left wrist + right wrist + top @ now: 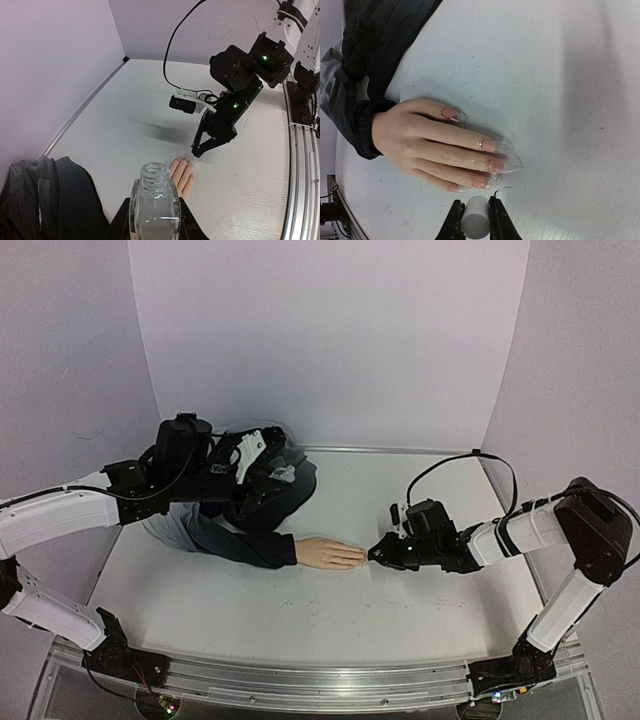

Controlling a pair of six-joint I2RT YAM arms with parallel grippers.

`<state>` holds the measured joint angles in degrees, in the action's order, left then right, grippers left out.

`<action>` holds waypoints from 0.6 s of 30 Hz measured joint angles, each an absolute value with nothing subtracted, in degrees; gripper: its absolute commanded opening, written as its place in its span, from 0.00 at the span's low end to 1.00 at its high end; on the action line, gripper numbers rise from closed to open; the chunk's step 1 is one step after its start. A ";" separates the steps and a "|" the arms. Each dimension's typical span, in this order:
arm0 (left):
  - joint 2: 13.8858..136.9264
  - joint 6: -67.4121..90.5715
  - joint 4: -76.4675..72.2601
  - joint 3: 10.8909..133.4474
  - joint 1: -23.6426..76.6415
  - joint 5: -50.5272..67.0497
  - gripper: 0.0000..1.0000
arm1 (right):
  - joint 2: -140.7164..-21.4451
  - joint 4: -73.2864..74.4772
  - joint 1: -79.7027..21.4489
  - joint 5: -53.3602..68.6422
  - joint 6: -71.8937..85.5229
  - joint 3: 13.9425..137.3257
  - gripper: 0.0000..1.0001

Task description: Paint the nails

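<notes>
Top external view is showing the left claw hanging at upper left of centre over the bunched dark jacket, and in the left wrist view it is clamping a clear open-necked glass bottle at the bottom edge. The mannequin hand is lying flat on the worktop at mid-frame, its nails, pale pink with long clear tips, pointing right. Just right of those fingertips the right claw is pinching a small white cylinder between its drawn-in fingers, hovering low over the worktop.
</notes>
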<state>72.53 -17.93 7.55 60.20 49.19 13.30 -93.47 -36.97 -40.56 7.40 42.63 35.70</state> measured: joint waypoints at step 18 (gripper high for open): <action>72.53 -17.96 7.55 60.20 49.19 13.30 0.00 | -94.63 -38.59 -41.19 7.90 42.37 36.36 0.00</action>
